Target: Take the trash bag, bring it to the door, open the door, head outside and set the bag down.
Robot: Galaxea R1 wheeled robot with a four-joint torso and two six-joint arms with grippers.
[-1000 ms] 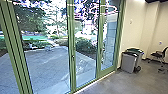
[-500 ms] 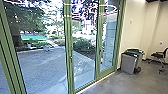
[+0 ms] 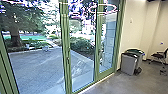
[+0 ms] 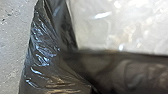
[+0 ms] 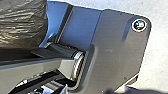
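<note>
Glass panels (image 3: 37, 67) in green frames (image 3: 64, 45) run across the left and middle of what I see from up on the robot's head, and they look shut from here. A dark handle (image 3: 68, 59) sits on the upright between two of them. Beyond the glass, a paved yard (image 3: 37, 61) stretches to the far planting, with a large tree (image 3: 15, 32) at far left and shrubs (image 3: 81, 45) nearer the middle. Pinkish ring-shaped reflections (image 3: 103, 9) lie across the upper glass.

On my right, indoors, a grey bin (image 3: 128, 65) stands near the pale wall (image 3: 132, 30), with a green-lidded bin (image 3: 136, 51) just behind it. A black chair (image 3: 158, 55) is farther right along the smooth grey floor (image 3: 110, 85).

The trash bag (image 4: 45, 57), black, shiny and creased, is close in front of my left wrist camera, with grey floor to one side of it. My right wrist camera has dark, crumpled plastic (image 5: 22, 23) too, just beside the robot's own base plate (image 5: 115, 52); whether the two touch, I can't tell. Nor can I tell whether either gripper is wide, narrow or closed on the bag.
</note>
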